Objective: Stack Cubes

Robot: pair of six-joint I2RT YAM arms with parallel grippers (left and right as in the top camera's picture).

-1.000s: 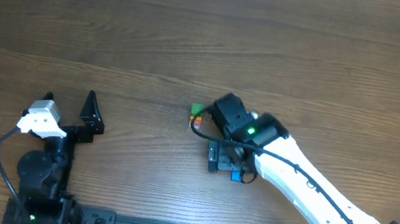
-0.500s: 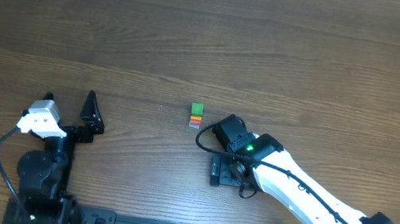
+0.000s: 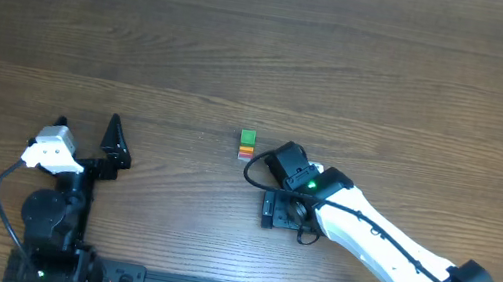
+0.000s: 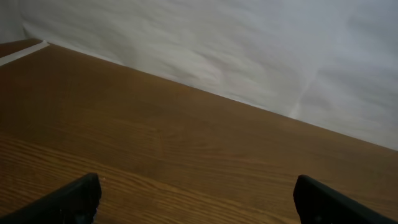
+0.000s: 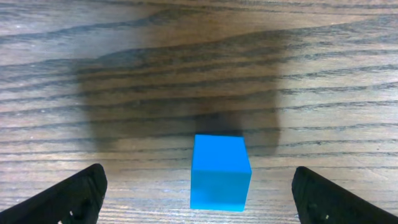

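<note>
You've got a green-topped stack (image 3: 247,144); blue cube (image 5: 221,172) left to add, right gripper (image 5: 200,198) spread apart over it.

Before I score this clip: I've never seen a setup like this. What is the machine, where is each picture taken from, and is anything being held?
These are two robot arms on a brown wooden table. The top view looks straight down on them. The other two pictures come from a camera on each arm's wrist. The left gripper is open with nothing in it, near its own base. The right gripper hangs open over a solid blue cube, which rests on the table between its fingers and is not gripped. Nearby stands a small stack of coloured cubes, green on top.
</note>
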